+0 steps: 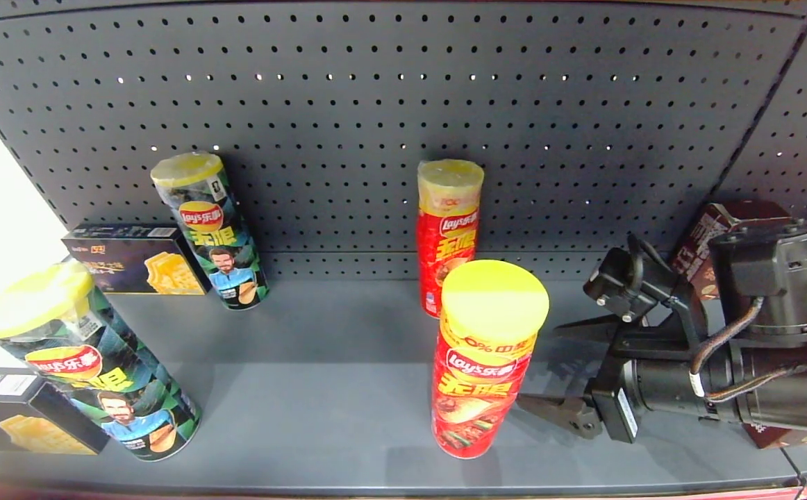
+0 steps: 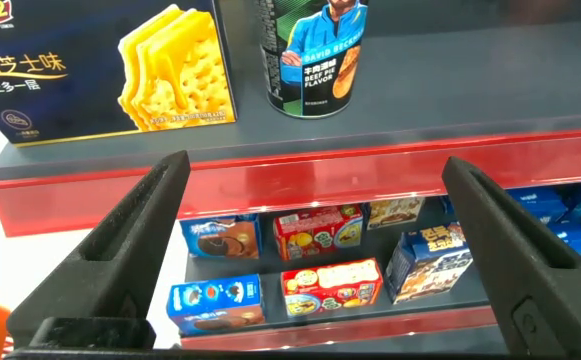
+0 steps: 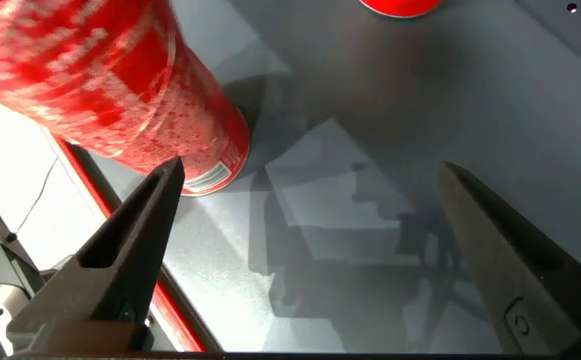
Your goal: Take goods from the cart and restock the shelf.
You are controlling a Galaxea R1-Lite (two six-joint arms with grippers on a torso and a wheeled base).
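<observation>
Beside red can (image 1: 483, 368), splayed right gripper (image 1: 537, 366)

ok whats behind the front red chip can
A second red can stands upright farther back, by the pegboard wall. The front red can hides part of its base with its yellow lid.

- The right arm (image 1: 758, 378), at the lower right of the frame, is matte black: a thick round barrel under a rounded housing with small screws on top.
- A brown braided cable (image 1: 723, 338) with a white band curves along it.
- The right end effector (image 1: 537, 366) has dark grey, tapering wedge fingers.
- The left end effector (image 2: 315, 250) has matching dark fingers with recessed slots.
</observation>
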